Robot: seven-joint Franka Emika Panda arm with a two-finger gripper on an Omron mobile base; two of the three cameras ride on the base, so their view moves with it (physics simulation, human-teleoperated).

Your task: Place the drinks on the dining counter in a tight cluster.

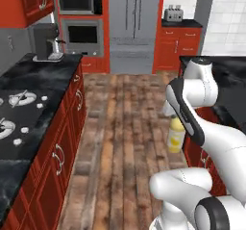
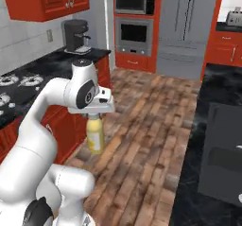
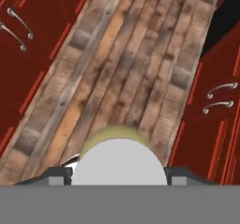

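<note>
A yellow bottle (image 2: 95,135) with a grey cap (image 3: 119,164) hangs upright over the wooden floor, and my gripper (image 2: 96,115) is shut on its neck. From the left base camera the same bottle (image 1: 176,135) shows just behind my forearm. Looking down along the hand, the cap sits between my two fingertips (image 3: 60,175), with the bottle's yellow shoulder around it. The dining counter (image 2: 218,90), black with white veins and an inset sink (image 2: 222,160), runs along the right side, well apart from the bottle. Its far corner (image 1: 230,75) shows behind my arm.
The black stove counter (image 1: 33,104) with burners and a coffee machine (image 1: 46,42) lines the left side over red cabinets (image 1: 62,147). Oven, microwave and fridge (image 1: 133,22) stand at the far end. Wooden floor (image 1: 122,128) lies between the counters.
</note>
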